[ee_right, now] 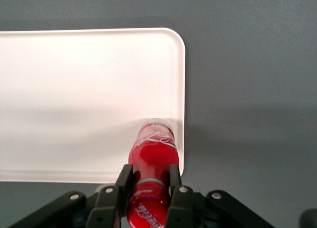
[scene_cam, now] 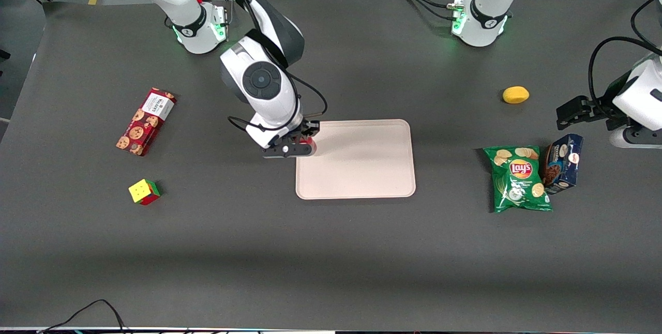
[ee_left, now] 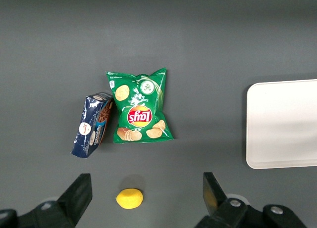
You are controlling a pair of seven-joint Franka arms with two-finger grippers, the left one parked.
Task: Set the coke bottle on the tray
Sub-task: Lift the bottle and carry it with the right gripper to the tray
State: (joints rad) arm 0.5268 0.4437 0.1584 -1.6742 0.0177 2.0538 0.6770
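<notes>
My right gripper [scene_cam: 305, 146] is shut on the coke bottle [scene_cam: 309, 142], a slim red bottle with white lettering. It holds the bottle at the corner of the pale beige tray [scene_cam: 362, 161] nearest the working arm's base. In the right wrist view the two black fingers [ee_right: 124, 181] clamp the bottle [ee_right: 151, 151] near its cap end, and my gripper [ee_right: 148, 177] points it down at the tray [ee_right: 74, 99]. The bottle's base sits just inside the tray's rounded corner. Whether it touches the tray surface does not show. The tray [ee_left: 282, 124] holds nothing else.
Toward the working arm's end lie a red cookie box [scene_cam: 146, 121] and a colour cube [scene_cam: 144, 191]. Toward the parked arm's end are a green Lay's bag [scene_cam: 518, 179], a blue snack box [scene_cam: 562, 163] and a yellow lemon [scene_cam: 515, 94].
</notes>
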